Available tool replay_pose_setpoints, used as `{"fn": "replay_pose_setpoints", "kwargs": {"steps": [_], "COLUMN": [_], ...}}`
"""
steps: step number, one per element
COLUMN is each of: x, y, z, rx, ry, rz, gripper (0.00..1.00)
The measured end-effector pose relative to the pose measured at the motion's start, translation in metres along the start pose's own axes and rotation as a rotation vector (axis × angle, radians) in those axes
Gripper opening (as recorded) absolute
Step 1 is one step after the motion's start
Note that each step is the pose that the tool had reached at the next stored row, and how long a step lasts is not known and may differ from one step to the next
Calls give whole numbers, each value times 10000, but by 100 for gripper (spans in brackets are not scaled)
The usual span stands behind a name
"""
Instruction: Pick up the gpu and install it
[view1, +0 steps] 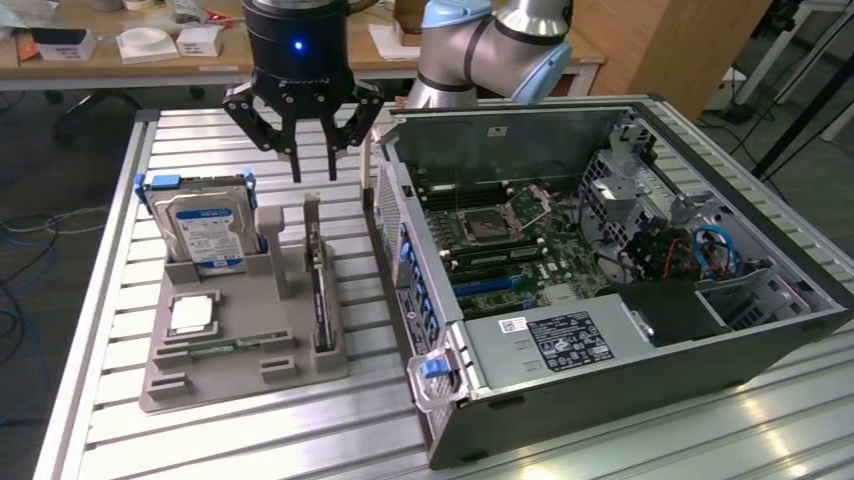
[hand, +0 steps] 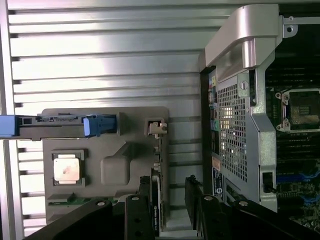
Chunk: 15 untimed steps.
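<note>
while the gpu (view1: 320, 300) sits in its grey holder (view1: 227, 382), the gripper (view1: 314, 176) hovers above, half open and empty; pickup, install both undone.

The arm (view1: 487, 45) shows its grey and pale-blue joints folded up beyond the gpu (view1: 318, 285). The black gripper (view1: 315, 172) points straight down, hanging above the gpu's far end and clear of it. It is about half open and holds nothing. In the wrist view, one dark finger (hand: 142, 215) lies to each side of the gpu's line.
</note>
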<state>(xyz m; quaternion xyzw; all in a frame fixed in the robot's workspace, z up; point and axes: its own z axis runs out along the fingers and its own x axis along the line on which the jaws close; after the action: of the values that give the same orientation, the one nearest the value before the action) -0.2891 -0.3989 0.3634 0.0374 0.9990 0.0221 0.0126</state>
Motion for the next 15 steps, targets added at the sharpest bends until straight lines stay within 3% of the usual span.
{"fn": "replay_pose_setpoints", "kwargs": {"steps": [15], "x": [1], "y": [-17], "z": [68], "rx": [0], "ry": [0], "rz": [1], "gripper": [41]}}
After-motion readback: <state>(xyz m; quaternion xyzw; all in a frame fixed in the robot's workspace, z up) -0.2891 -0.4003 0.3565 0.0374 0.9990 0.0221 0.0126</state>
